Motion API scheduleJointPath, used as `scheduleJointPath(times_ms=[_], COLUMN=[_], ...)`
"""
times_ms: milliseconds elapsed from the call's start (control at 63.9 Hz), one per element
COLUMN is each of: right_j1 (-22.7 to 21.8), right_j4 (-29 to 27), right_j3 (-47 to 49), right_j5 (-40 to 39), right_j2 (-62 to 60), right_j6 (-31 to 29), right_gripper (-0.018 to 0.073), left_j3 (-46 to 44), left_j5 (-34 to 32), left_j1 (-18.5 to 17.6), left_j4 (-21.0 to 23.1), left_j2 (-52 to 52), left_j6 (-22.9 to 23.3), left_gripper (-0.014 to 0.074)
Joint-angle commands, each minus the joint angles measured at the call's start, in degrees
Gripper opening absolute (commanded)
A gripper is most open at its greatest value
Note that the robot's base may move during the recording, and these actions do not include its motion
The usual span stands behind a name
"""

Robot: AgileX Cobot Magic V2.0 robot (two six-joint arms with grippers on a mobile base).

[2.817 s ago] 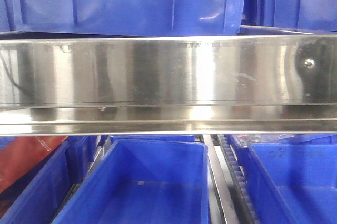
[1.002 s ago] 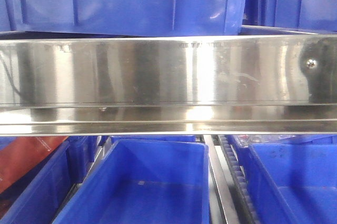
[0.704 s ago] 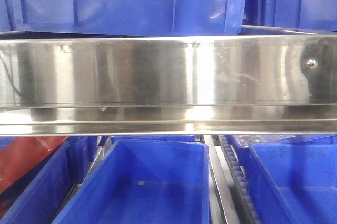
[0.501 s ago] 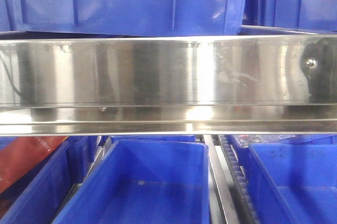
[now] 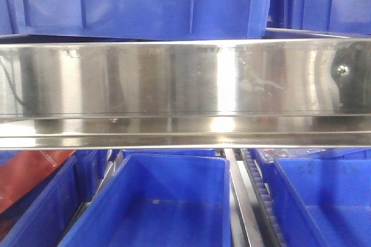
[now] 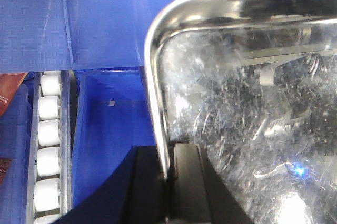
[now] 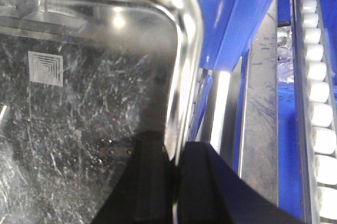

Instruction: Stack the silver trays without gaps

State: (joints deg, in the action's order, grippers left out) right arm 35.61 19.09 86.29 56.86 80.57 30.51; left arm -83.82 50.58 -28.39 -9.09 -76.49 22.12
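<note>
A silver tray (image 6: 237,103) with a scratched shiny floor fills the right of the left wrist view. My left gripper (image 6: 167,153) is shut on its left rim, one black finger inside and one outside. In the right wrist view a silver tray (image 7: 95,77) fills the left. My right gripper (image 7: 174,153) is shut on its right rim in the same way. The tray hangs over blue bins. I cannot tell whether another tray lies under it. No tray or gripper shows in the front view.
The front view shows a broad steel shelf band (image 5: 185,79) with a screw (image 5: 343,69), a blue bin (image 5: 139,0) above and open blue bins (image 5: 156,200) below. White roller tracks (image 6: 48,145) (image 7: 318,77) run beside the bins. A red-brown packet (image 5: 29,171) lies at lower left.
Only reflections on the shelf band shift slightly in the front view. Nothing else has visibly changed.
</note>
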Motion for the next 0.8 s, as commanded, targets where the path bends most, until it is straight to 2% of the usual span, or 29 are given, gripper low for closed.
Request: scheduleJointPath(times_ms=[0, 782], right_j1=[-0.03, -0.03], right_j4=[2.19, 2.19], right_j3=[0.25, 0.25], right_j5=[-0.71, -0.71], right_j2=[-0.60, -0.60], right_j6=[-1.32, -1.32], right_gripper=[-0.0070, -0.0070], left_j3=[-0.32, -0.32], left_j5=[-2.32, -2.32], left_j1=[-0.37, -0.37], left_j4=[-0.56, -0.56], left_j2=[0.78, 0.78], left_j6=[-0.71, -0.71], left_gripper=[-0.0016, -0.0016])
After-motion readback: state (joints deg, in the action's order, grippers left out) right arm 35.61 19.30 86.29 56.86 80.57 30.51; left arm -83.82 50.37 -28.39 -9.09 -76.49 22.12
